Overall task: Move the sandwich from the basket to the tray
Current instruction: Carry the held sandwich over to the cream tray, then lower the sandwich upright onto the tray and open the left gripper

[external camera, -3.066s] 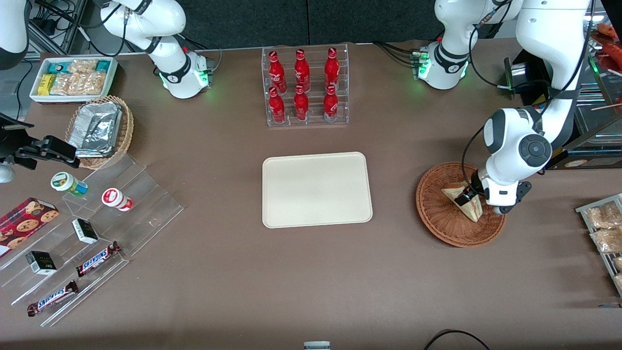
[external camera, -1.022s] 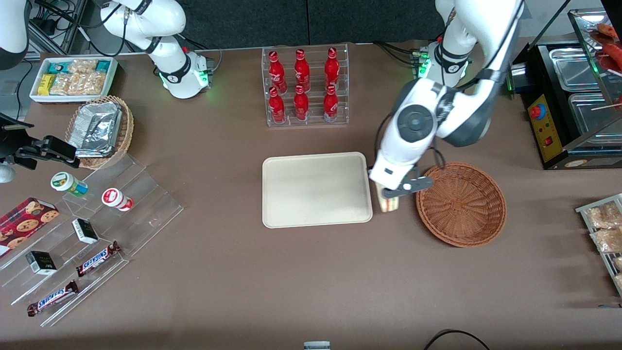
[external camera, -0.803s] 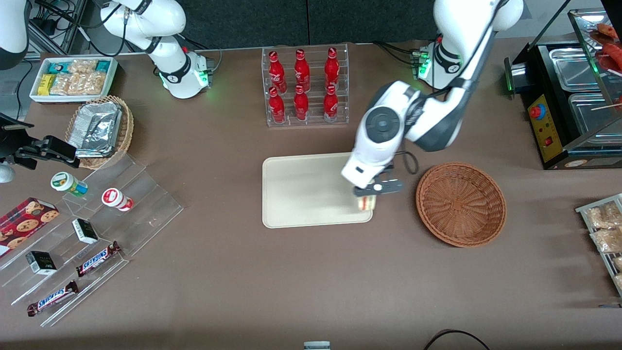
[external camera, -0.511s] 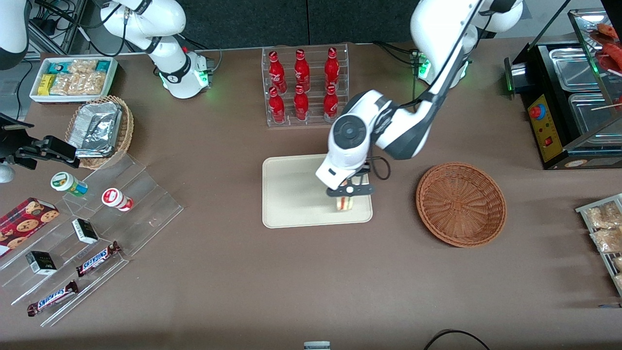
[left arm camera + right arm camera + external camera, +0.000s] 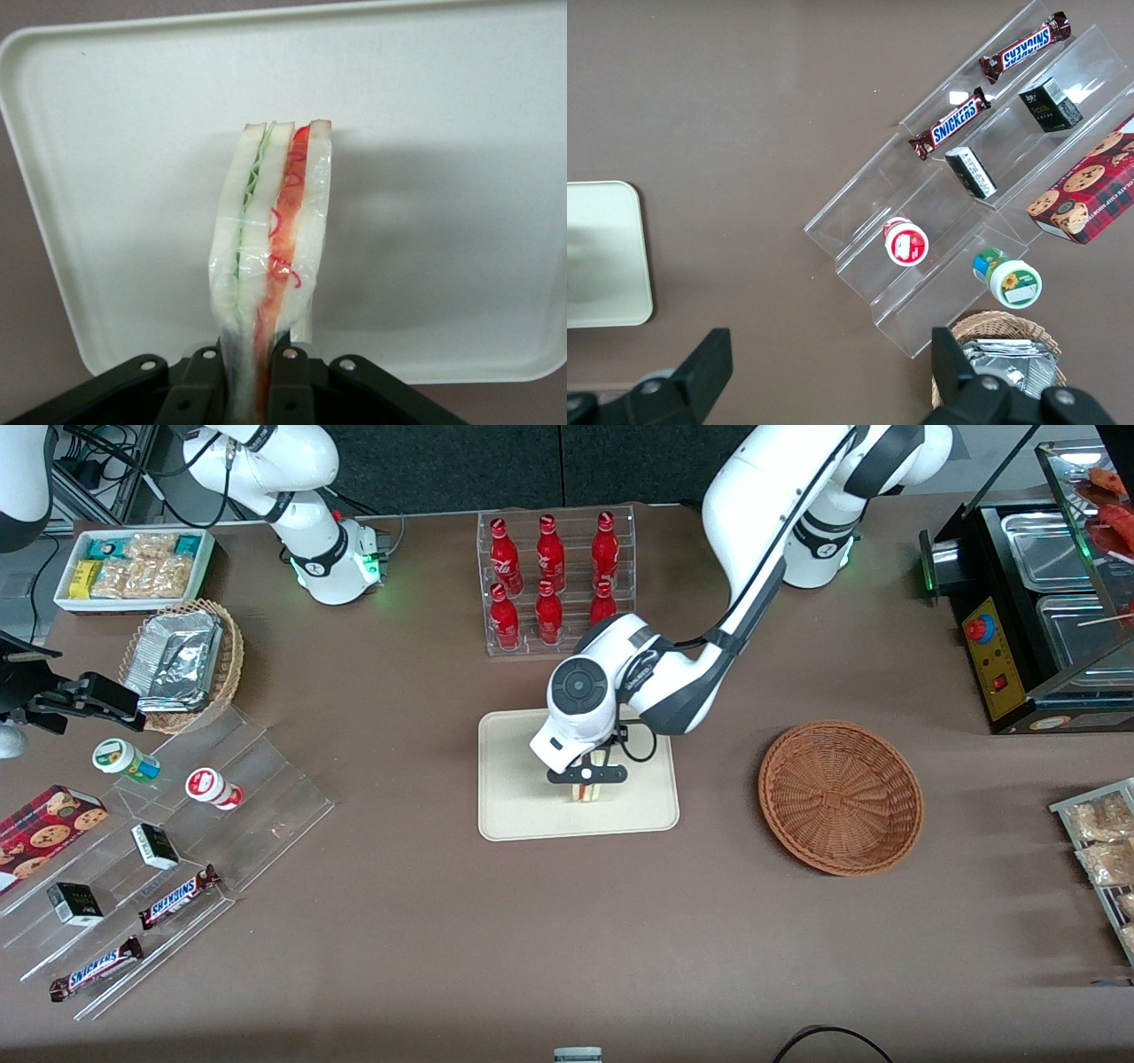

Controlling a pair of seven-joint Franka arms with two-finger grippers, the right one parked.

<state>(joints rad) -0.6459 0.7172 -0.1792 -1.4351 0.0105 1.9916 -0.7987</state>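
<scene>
My left gripper (image 5: pixel 586 777) (image 5: pixel 248 367) is shut on the sandwich (image 5: pixel 585 787) (image 5: pixel 270 239), a plastic-wrapped wedge of pale bread with green and red filling. It hangs just above the cream tray (image 5: pixel 518 802) (image 5: pixel 443 177), over the tray's middle part. The reddish-brown wicker basket (image 5: pixel 840 795) stands empty on the table toward the working arm's end, well apart from the gripper. A corner of the tray (image 5: pixel 602 257) also shows in the right wrist view.
A clear rack of red bottles (image 5: pixel 556 583) stands just farther from the camera than the tray, close to the arm's elbow. A stepped acrylic display (image 5: pixel 159 841) with snacks, a foil-packet basket (image 5: pixel 182 660) and a white snack box (image 5: pixel 133 567) lie toward the parked arm's end.
The gripper lifted the sandwich out of the basket and carried it sideways to above the tray's middle. The basket now lies empty.
</scene>
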